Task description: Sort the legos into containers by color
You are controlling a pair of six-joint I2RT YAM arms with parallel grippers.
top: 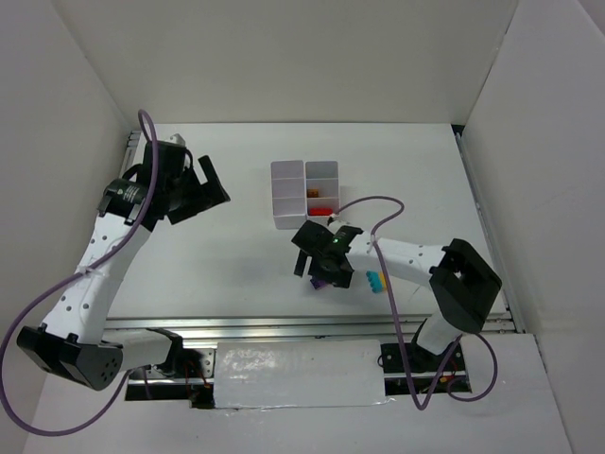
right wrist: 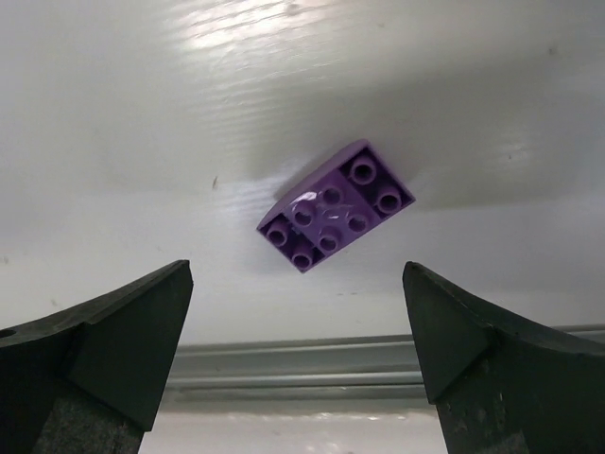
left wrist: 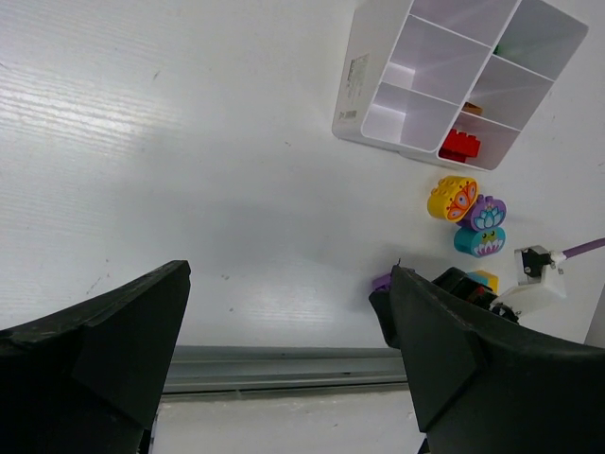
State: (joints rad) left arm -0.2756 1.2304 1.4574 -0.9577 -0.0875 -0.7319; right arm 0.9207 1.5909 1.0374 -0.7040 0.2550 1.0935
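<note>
**Right claw [right wrist: 295, 284] open over purple brick [right wrist: 336, 205]**

Wide-spread black fingers framed the brick, which lay studs-up on the tabletop [right wrist: 142, 113], clear of both. Left claw [left wrist: 288, 274] hung open and empty. Beyond it, yellow [left wrist: 452, 198], purple patterned [left wrist: 485, 213] and teal [left wrist: 479, 240] bricks clustered near the containers [left wrist: 364, 76]. A red brick [left wrist: 459, 145] sat in the nearest right-column compartment.

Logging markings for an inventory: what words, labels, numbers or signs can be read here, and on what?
No readable text anywhere.
Sticker on the side wall of the white container: print too small and blurred to read.
Printed bricks: pictures only, no letters.
</note>
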